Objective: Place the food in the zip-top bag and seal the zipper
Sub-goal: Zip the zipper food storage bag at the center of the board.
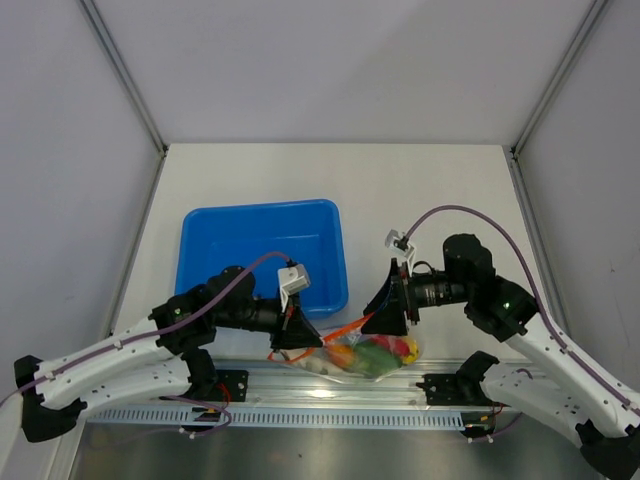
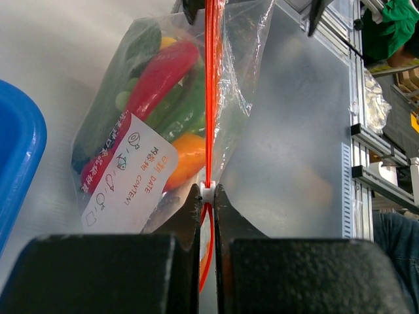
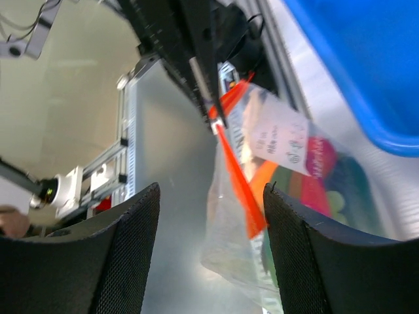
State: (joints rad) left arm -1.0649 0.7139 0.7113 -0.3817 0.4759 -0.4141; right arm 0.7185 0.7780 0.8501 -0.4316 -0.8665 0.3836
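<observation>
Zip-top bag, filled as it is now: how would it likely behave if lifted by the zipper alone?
Probably floppy: the zip-top bag film is crinkled and sags around the food. Likely bottom-heavy, swinging below the zipper, which the left end effector pinches. Its glossy film may slip.

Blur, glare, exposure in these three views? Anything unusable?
Right wrist: blurred throughout, zip-top bag and zipper smeared. Left wrist: sharp on the bag's label, left tool nearly black in the foreground. Top external: evenly lit, slight sheen on the bag, all usable.
</observation>
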